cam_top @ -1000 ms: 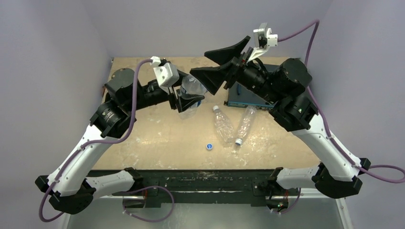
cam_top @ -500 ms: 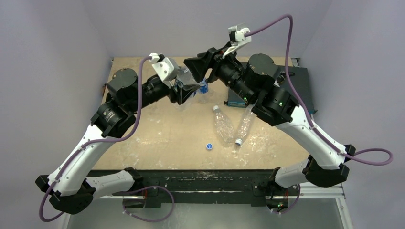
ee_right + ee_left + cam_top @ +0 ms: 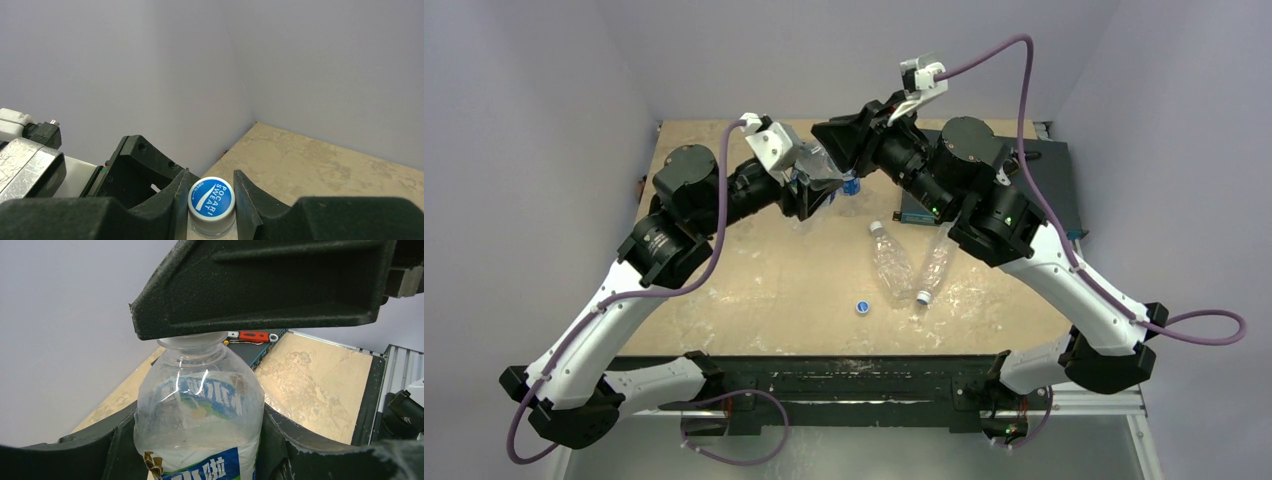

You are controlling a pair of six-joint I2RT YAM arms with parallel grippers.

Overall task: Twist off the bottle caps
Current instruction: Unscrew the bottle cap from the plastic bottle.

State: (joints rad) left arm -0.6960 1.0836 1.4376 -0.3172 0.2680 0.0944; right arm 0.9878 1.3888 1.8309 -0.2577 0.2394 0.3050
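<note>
The right tool (image 3: 210,192) is gripping the blue cap (image 3: 211,200), with one finger pressing on each side of it. The white mark on top of the cap is showing between the fingers. This cap is sitting on the neck of the labelled bottle (image 3: 200,410). The left tool (image 3: 200,460) is holding the body of this bottle tightly from both sides, above the worktop (image 3: 754,280). On the near side of the labelled bottle, two clear unlabelled bottles (image 3: 890,262) (image 3: 936,262) are lying on the worktop, just beside each other. A loose cap (image 3: 861,307), also blue, is lying a little nearer than these two.
</note>
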